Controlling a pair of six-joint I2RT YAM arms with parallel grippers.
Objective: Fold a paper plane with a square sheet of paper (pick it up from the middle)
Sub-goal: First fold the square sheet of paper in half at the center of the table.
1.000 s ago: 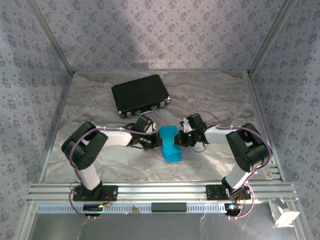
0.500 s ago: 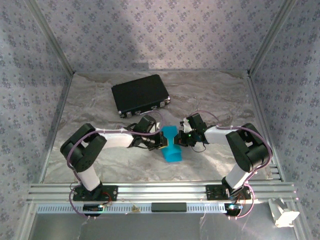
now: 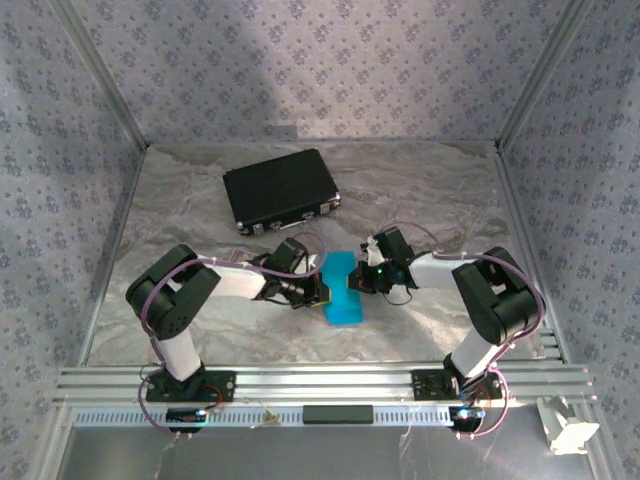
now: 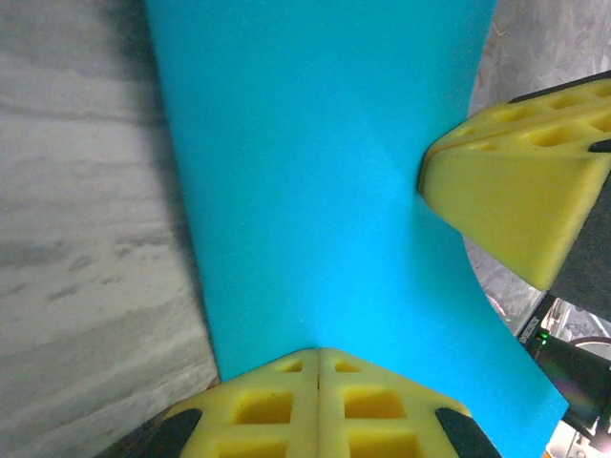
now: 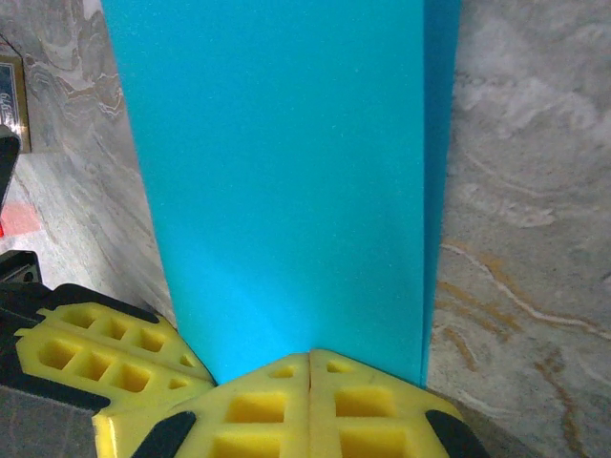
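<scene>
The square sheet of paper (image 3: pixel 342 290), bright cyan, is doubled into a long narrow band and held between both arms above the table's middle. My left gripper (image 3: pixel 322 287) is shut on its left long edge. In the left wrist view the yellow pads (image 4: pixel 277 405) meet at the gripper (image 4: pixel 319 351) on the sheet (image 4: pixel 325 172). My right gripper (image 3: pixel 361 280) is shut on the opposite edge. In the right wrist view this gripper (image 5: pixel 310 355) pinches the paper (image 5: pixel 286 172), whose folded layers show along the right side. The paper plane is out of view.
A black case (image 3: pixel 280 190) lies at the back left of the marbled table (image 3: pixel 430 190). A small printed card (image 5: pixel 10 105) and a small red block (image 5: pixel 17 221) lie on the table left of the paper. Patterned walls enclose three sides; an aluminium rail (image 3: pixel 320 380) runs along the near edge.
The left arm has shifted a little toward the front, its elbow moving with it. The paper's lower end has swung slightly left. Both grippers keep their hold.
</scene>
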